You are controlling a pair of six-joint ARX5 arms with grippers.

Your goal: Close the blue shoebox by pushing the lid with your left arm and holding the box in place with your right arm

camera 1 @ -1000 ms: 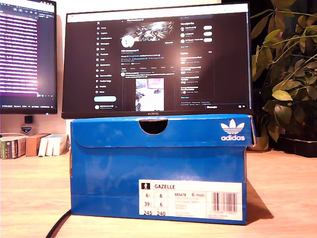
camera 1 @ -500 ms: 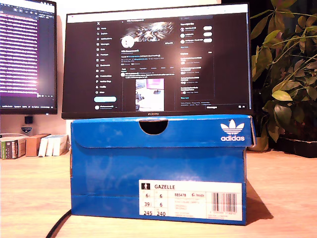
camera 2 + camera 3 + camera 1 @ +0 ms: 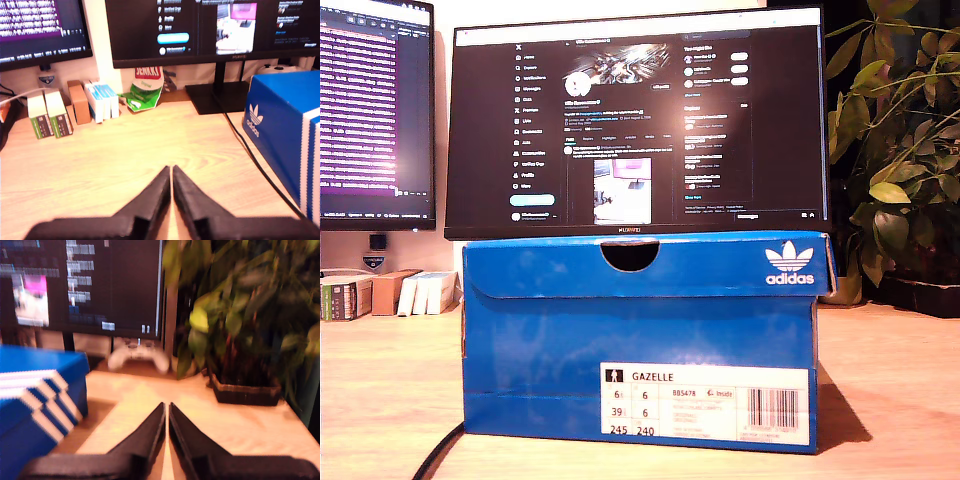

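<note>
- Blue shoebox point(image 3: 640, 345) sits centre frame in the exterior view, on the bench point(image 3: 380, 390), end label facing the camera. Lid point(image 3: 645, 262) appears down, its front flap lying over the box end; I can't tell whether it is fully seated.
- My first pincer point(image 3: 171, 172): tips together, holding nothing, low over bare bench. Shoebox is at the right edge of that frame, well apart from the tips.
- My second pincer point(image 3: 166, 410): tips together, empty; picture blurred. Shoebox at the lower left of that frame, plant pot point(image 3: 245, 390) at the right.
- No arm shows in the exterior view.
- Judgement: task looks near done or not yet engaged. To do it well, brace one pincer flat against the box side first, then press the lid's top near its front edge, straight down, so the box doesn't skid or tip.
</note>
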